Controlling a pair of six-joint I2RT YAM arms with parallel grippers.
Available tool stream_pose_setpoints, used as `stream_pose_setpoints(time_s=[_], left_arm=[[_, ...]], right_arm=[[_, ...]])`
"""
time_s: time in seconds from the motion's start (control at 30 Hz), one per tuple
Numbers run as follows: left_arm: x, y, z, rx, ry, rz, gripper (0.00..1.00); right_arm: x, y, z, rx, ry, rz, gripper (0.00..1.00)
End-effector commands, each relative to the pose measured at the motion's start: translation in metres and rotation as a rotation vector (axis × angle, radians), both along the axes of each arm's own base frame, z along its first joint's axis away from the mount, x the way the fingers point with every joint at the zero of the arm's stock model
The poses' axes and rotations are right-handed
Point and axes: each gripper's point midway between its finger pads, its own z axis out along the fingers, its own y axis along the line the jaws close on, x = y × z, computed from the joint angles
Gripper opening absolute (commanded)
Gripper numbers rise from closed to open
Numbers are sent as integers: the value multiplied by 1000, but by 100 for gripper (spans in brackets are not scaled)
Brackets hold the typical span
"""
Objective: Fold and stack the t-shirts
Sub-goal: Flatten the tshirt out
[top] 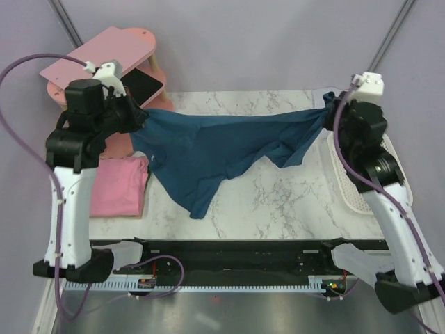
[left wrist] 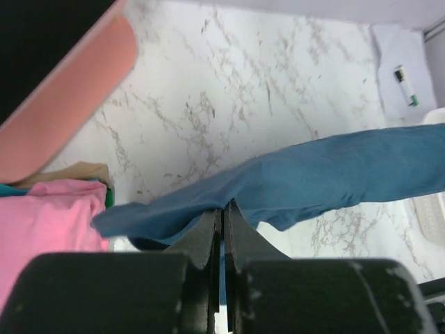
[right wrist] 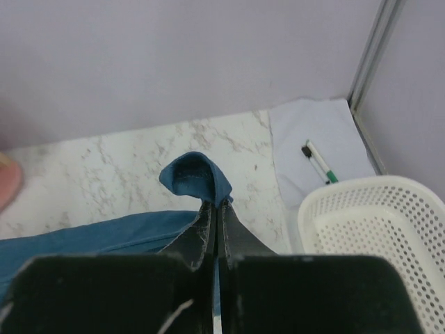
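Partly, left arm (top: pixel 69 202) covers pink t-shirt (top: pixel 122 188); teal t-shirt (top: pixel 208 149) taut.

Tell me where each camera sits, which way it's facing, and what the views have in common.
Top external: above and behind the bases, looking down on the marble table; left arm and right arm show.
Left wrist: on the left arm, looking across the table past the teal t-shirt; the shut left hand shows.
Right wrist: on the right arm, facing the back wall and white basket; the shut right hand shows.
Shared: both wrist views catch the teal t-shirt and the white cloth with pen.
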Motion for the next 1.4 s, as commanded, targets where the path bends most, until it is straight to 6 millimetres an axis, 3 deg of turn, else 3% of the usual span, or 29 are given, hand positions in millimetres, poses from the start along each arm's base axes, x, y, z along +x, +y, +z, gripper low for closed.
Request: stream_pose_setpoints(time_s=[0.0,0.03,0.13,0.2,0.3,0.4,0.43,0.57,0.67,0.7,0.8,0.83,0.9,0.93,0.97,1.0,1.03,1.07,1.1,1.13,1.17,1.23,1.27,1.33,1.37], left_arm=[[-67,14,57,37,-141,-12,2],[-85,16,72,29,-191,-14,2],[-127,18,84,-3,-262,-24,2],[-146,18,87,-23,-281,-27,2],[-178,18,104,-68,-363,-37,2],[-206,17,133,-105,-455,-61,2],[-220,19,151,-115,-519,-60,2],[-219,19,175,-136,-576,-57,2],[-173,12,169,-109,-502,-62,2],[-149,8,161,-99,-456,-64,2],[-85,0,131,-80,-345,-59,2],[-63,-5,112,-72,-281,-63,2],[-31,-11,92,-66,-222,-76,2],[0,-16,60,-52,-126,-77,2],[13,-16,46,-44,-91,-67,2],[33,-18,28,-37,-62,-66,2],[53,-20,3,-29,2,-59,2],[67,-20,-13,-24,33,-48,2],[80,-21,-26,-22,54,-47,2],[91,-21,-39,-21,76,-42,2],[112,-22,-69,-17,145,-41,2],[133,-24,-86,-21,174,-36,2],[149,-27,-113,-27,234,-44,2],[169,-33,-122,-40,247,-62,2],[180,-39,-148,-50,306,-77,2]], right_arm=[[-65,-3,73,83,-241,96,0],[-76,-3,79,85,-262,115,0],[-119,-11,102,96,-347,149,0],[-149,-16,121,117,-418,174,0],[-180,-20,134,135,-459,204,0],[-205,-20,144,167,-490,243,0],[-211,-19,145,170,-496,259,0],[-221,-23,151,190,-512,245,0],[-198,-27,136,180,-454,186,0],[-191,-26,131,180,-439,176,0],[-151,-26,93,172,-336,104,0],[-131,-23,64,152,-269,84,0],[-102,-18,37,145,-214,51,0],[-86,-14,7,126,-155,45,0],[-69,-10,-13,119,-108,35,0],[-54,-6,-18,123,-125,30,0],[-42,-3,-44,110,-81,23,0],[-24,-1,-68,88,-28,6,0],[-9,1,-71,87,-54,-4,0],[2,0,-89,70,-28,-25,0],[22,3,-119,40,44,-33,0],[51,1,-128,31,43,-62,0],[70,2,-166,2,134,-74,0],[101,0,-173,18,150,-75,0],[116,0,-209,1,228,-79,0]])
